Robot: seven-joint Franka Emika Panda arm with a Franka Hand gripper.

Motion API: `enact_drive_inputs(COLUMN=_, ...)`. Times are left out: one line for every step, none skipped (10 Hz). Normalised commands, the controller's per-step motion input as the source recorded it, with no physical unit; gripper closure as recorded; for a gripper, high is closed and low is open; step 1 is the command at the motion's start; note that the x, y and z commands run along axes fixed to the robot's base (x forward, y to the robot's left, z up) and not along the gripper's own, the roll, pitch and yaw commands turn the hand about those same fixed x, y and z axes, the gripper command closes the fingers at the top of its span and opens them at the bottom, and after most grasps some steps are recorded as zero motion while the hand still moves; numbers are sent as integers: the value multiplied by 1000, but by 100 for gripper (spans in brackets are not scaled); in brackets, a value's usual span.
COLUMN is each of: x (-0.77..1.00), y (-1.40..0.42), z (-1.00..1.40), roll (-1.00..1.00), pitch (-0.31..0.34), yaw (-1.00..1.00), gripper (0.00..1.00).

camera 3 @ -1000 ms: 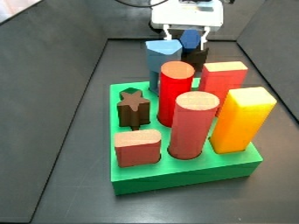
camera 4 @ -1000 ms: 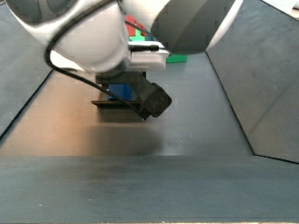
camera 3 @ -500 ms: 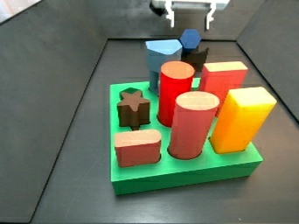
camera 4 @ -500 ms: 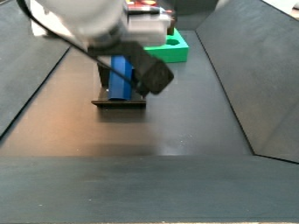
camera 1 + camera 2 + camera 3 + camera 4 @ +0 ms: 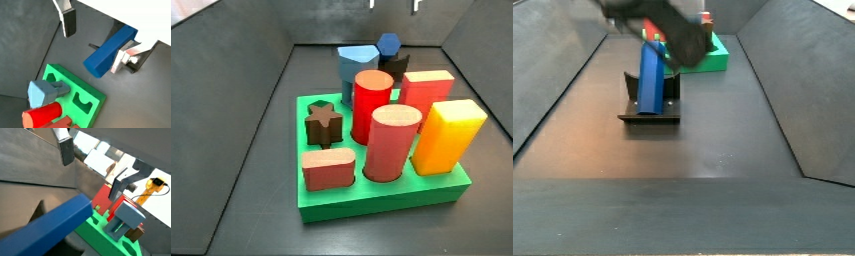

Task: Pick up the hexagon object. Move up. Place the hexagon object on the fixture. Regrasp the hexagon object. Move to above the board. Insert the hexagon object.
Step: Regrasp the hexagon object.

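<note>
Hexagon object (image 5: 652,78) leans on the fixture (image 5: 649,113).
Long axis tilted upward; gripper (image 5: 100,32) above it, fingers spread, holding nothing.

1. A dark grey matte floor (image 5: 714,190) with sloped dark walls carries everything.
2. The black L-shaped fixture (image 5: 651,114) stands on it.
3. The thick bright green square board (image 5: 372,195) lies on it, well apart from the fixture.
4. The gripper (image 5: 393,3) hangs above, at the picture's edge.
</note>
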Motion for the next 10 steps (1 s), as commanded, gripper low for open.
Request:
enact_drive_inputs(x=-23, y=-1000, z=873, roll=1000, pitch=38, yaw=21, gripper=0)
enact_drive_inputs(x=-51, y=-1000, z=844, roll=1000, pitch=33, yaw=21, gripper=0)
enact_drive_inputs(x=-67, y=-823, z=603, roll=1000, pitch=26, yaw=20, gripper=0)
enact_drive_inputs(x=-55, y=-578, z=294, roll=1000, pitch=22, yaw=20, gripper=0)
enact_drive_inputs(x=-37, y=-392, z=96, roll=1000, pitch=20, yaw=20, gripper=0)
enact_drive_inputs(x=-20, y=-192, z=45, roll=1000, pitch=18, yaw=20, gripper=0)
enact_drive_inputs(x=-29, y=-42, z=58, roll=1000, pitch=17, yaw=20, gripper=0)
enact_drive_inputs(x=-24, y=-34, z=26, roll=1000, pitch=13, yaw=20, gripper=0)
enact_drive_inputs(x=-17, y=-43, z=14, roll=1000, pitch=9, yaw=21, gripper=0)
enact_drive_inputs(x=-22, y=-32, z=23, roll=1000, pitch=6, yaw=21, gripper=0)
